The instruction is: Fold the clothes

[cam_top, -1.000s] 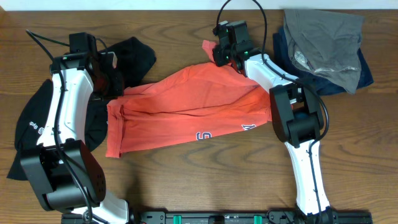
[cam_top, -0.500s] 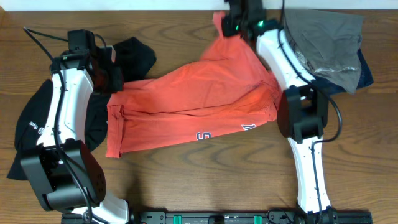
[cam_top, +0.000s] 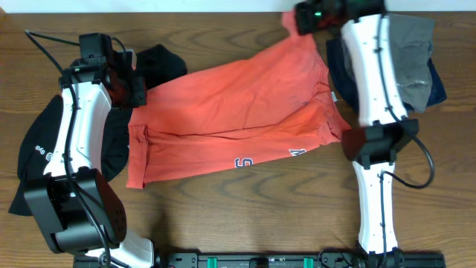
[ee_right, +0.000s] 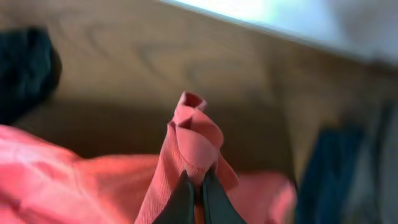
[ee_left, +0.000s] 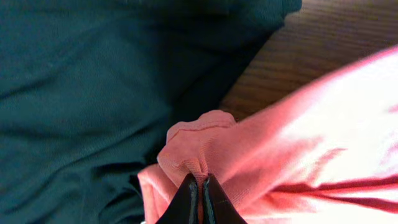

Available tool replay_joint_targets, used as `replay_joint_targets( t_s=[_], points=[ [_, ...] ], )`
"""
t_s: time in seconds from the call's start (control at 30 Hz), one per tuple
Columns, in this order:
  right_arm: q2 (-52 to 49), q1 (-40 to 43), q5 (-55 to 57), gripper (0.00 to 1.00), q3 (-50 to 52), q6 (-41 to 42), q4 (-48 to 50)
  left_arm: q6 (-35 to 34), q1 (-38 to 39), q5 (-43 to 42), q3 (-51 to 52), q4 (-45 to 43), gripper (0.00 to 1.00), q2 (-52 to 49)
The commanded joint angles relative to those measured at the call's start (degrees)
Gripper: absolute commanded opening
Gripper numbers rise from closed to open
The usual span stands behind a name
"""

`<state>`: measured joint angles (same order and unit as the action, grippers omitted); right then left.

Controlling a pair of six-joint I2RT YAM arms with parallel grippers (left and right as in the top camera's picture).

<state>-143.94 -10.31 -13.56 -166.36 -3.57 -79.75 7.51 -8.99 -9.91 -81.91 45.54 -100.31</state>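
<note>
1. Overhead, the orange-red T-shirt (cam_top: 230,119) lies stretched across the middle of the table (cam_top: 260,216), with its lettering near the lower hem.
2. My left hand (cam_top: 136,93) is closed on a bunched fold at the shirt's left end; the wrist view shows my fingers (ee_left: 186,200) pinching the cloth.
3. My right hand (cam_top: 299,21) pinches the shirt's far right corner, held above the table near its back edge.
4. Under my left arm lies the black top (cam_top: 44,152).
5. At right, grey and navy garments (cam_top: 416,67) lie piled.

Overhead is evenly lit and sharp except for my moving right arm, with soft shadows. Both wrist views are blurred; the shirt (ee_left: 336,124) glares pale.
</note>
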Motion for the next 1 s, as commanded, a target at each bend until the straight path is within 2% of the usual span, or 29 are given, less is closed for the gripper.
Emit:
replay_joint_targets(
  t_s=[0.0, 0.13, 0.37, 0.53, 0.73, 0.97],
  points=[
    [3.4, 3.4, -2.8, 0.01, -4.1, -0.8, -6.9, 0.3, -0.3, 0.5, -1.9, 1.6, 0.06, 2.2],
    [4.9, 5.5, -4.0, 0.01, -4.7, -0.9, -17.0, 0.3, -0.3, 0.5, -1.9, 5.4, 0.06, 2.3],
    [5.7, 4.9, -6.8, 0.01, -2.8, -0.7, -17.6, 0.3, -0.3, 0.5, -1.9, 12.3, 0.06, 2.3],
    [5.8, 2.3, -0.6, 0.01, 2.0, 2.5, -17.6, 0.3, -0.3, 0.5, -1.6, 14.6, 0.06, 2.3],
    [8.5, -0.5, 7.7, 0.01, 11.9, 6.4, -17.6, 0.3, -0.3, 0.5, -0.8, 15.5, 0.06, 2.3],
    [17.4, -1.4, 11.2, 0.01, 31.0, 8.2, -17.6, 0.3, -0.3, 0.5, 0.4, 16.8, 0.06, 2.3]
  ],
)
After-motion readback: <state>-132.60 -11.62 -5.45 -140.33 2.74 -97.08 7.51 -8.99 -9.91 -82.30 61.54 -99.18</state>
